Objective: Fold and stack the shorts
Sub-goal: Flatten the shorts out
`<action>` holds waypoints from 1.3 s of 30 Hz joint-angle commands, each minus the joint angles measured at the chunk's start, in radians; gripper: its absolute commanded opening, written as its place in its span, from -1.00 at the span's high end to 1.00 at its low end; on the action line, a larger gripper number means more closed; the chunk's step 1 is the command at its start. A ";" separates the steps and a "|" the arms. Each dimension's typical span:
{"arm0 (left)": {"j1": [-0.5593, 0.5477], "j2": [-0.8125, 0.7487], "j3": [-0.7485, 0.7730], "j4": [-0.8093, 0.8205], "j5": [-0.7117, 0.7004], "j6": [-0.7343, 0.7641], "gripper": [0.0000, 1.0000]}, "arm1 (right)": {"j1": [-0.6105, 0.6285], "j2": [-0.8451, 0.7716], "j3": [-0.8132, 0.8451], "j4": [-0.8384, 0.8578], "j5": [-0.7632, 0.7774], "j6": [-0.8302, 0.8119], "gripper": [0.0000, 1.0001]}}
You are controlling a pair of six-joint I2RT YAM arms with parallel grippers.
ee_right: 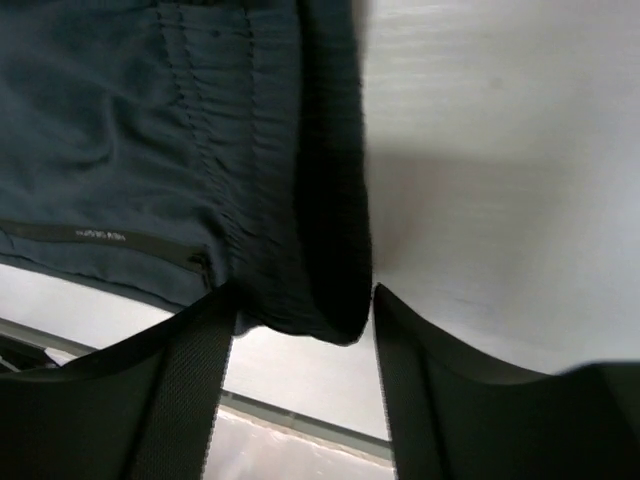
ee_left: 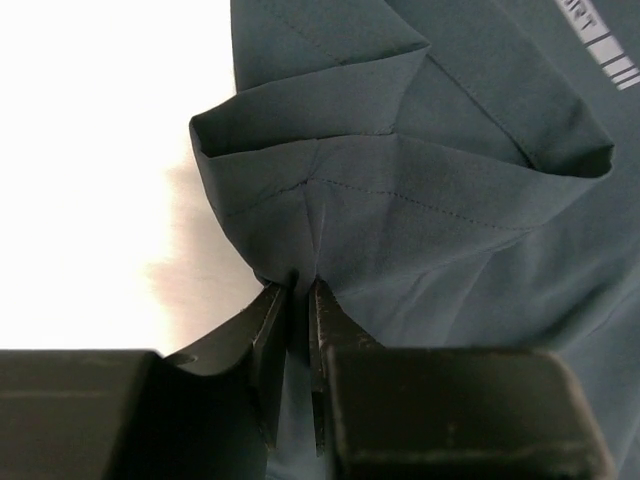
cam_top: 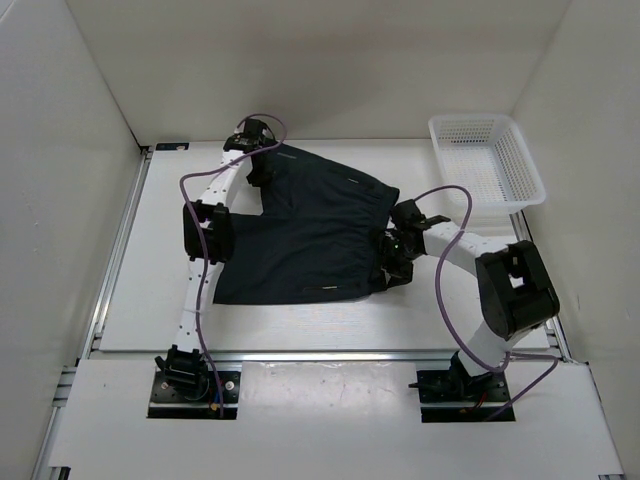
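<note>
The dark navy shorts (cam_top: 310,235) lie spread on the white table, waistband to the right and legs to the left. My left gripper (cam_top: 258,168) is at the far leg's hem. In the left wrist view it (ee_left: 303,295) is shut on a pinch of the hem, and the fabric (ee_left: 450,230) bunches up in folds above the jaws. My right gripper (cam_top: 393,262) is at the near end of the waistband. In the right wrist view it (ee_right: 303,330) is open, and the gathered waistband corner (ee_right: 300,270) sits between its fingers (ee_right: 190,370).
A white plastic mesh basket (cam_top: 487,160) stands at the back right, close behind the right arm. White walls close off the left, the right and the back. A metal rail (cam_top: 330,353) runs along the table's near edge.
</note>
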 commanded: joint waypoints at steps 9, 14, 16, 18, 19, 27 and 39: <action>-0.002 -0.211 -0.143 -0.080 -0.114 0.049 0.80 | 0.017 0.106 0.011 0.079 0.025 0.094 0.99; 0.032 -0.332 -0.290 -0.100 -0.191 0.049 0.80 | 0.017 0.055 -0.026 0.054 0.113 0.126 0.99; 0.041 -0.366 -0.375 -0.109 -0.191 0.029 0.80 | 0.017 0.042 -0.044 0.045 0.136 0.126 0.99; 0.066 -0.407 -0.445 -0.118 -0.191 0.013 0.80 | 0.017 0.031 -0.044 0.045 0.136 0.137 0.99; 0.066 -0.419 -0.465 -0.118 -0.191 0.001 0.80 | 0.017 0.031 -0.053 0.045 0.136 0.137 0.99; 0.066 -0.436 -0.478 -0.094 -0.079 0.013 0.29 | 0.017 0.012 -0.063 0.045 0.145 0.137 0.99; 0.066 -0.429 -0.397 -0.121 -0.048 0.013 0.80 | 0.017 -0.028 -0.081 0.025 0.145 0.137 0.99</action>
